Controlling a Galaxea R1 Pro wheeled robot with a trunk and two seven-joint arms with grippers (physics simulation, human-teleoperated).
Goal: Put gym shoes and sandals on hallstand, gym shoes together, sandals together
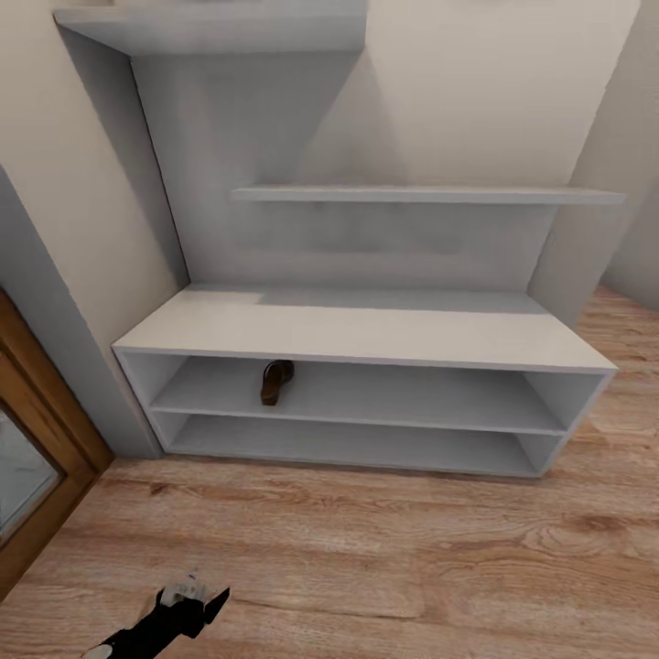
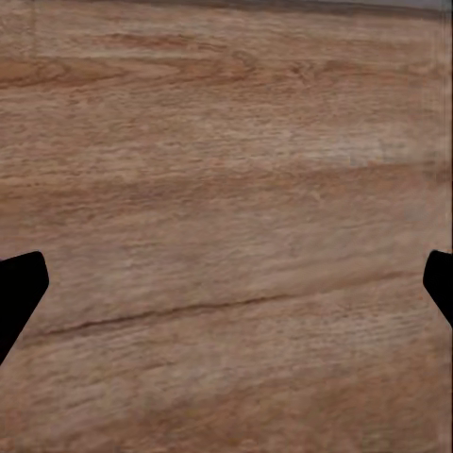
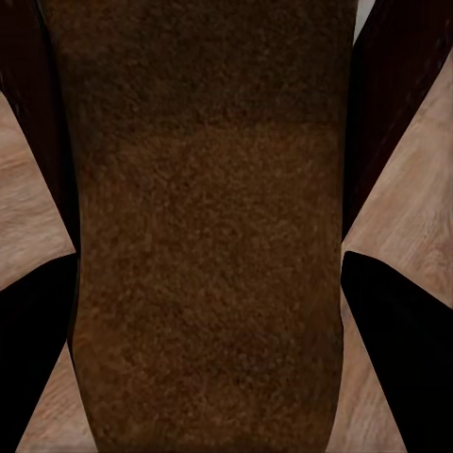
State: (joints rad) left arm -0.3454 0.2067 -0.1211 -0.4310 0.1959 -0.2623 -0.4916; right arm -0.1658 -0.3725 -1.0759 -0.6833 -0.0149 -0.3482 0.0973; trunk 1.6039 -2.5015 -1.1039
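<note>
The right gripper point(image 3: 208, 311) was closed on a dark brown sandal point(image 3: 208, 236) that hid most of the floor point(image 3: 406, 208) behind it. The left gripper point(image 2: 226, 293) hung wide apart and empty over bare planks — only its fingertips point(image 2: 19, 293) showed. A second sandal point(image 1: 275, 381) lay on the hallstand point(image 1: 366, 329)'s upper open shelf, left of centre — wood flooring lay open before it.

The shoe rack point(image 1: 366, 329) is pale grey-white. The sandal point(image 1: 275, 381) on its shelf is dark brown. The floor point(image 1: 384, 549) is light brown with wood grain. The left pincer point(image 1: 197, 606) is black with a white part.
</note>
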